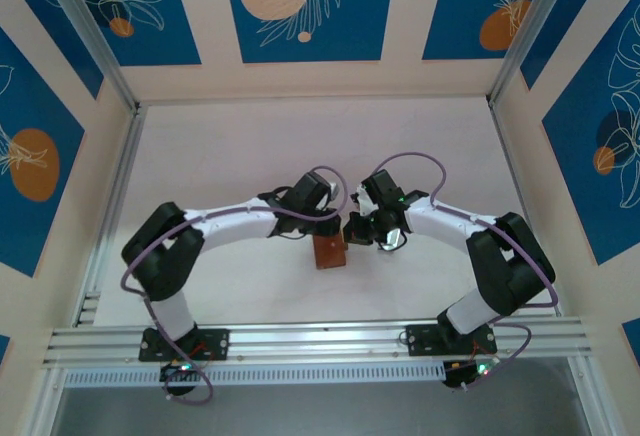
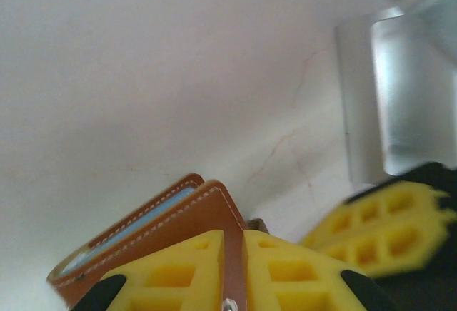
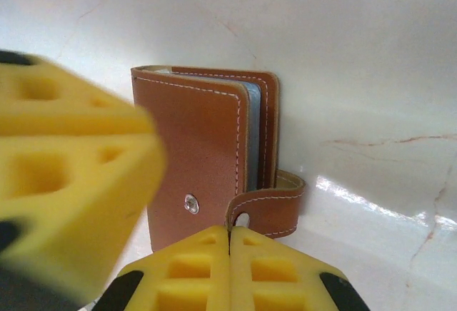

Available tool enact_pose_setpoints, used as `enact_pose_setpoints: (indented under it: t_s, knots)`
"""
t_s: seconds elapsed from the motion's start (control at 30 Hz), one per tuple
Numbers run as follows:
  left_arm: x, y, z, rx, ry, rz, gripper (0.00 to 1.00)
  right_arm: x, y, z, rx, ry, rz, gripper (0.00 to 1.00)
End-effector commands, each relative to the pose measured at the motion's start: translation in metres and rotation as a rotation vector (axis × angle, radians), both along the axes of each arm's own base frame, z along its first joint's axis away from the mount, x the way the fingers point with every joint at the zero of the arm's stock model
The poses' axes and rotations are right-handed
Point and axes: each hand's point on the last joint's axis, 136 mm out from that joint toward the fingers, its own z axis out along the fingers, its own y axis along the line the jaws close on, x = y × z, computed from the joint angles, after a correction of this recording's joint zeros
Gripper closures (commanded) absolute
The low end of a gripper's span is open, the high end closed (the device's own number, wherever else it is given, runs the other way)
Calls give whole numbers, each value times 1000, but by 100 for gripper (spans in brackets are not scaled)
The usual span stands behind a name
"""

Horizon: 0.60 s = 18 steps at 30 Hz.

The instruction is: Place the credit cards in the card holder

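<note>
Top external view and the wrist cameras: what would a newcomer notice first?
A small reddish-brown leather card holder is at mid-table, between both arms' tips. The yellow left gripper is slightly open at its cover edge. The right gripper is shut just before its loose snap strap.

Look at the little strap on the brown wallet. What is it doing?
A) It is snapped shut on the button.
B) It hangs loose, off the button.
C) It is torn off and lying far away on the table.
B: in the right wrist view the strap curls free at the side of the wallet, and the button on the cover sits bare with nothing snapped onto it.
</note>
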Motion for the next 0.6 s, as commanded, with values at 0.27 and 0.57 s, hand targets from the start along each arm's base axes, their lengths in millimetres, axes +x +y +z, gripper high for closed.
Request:
enact_pose_setpoints:
  t_s: [0.27,0.57]
  knots:
    - [-26,32,-29,61,64,17,85,-3,8,8,2,10,28,100]
    - [-27,29,-57,124,80,9,87,-6,14,11,-21,4,51,100]
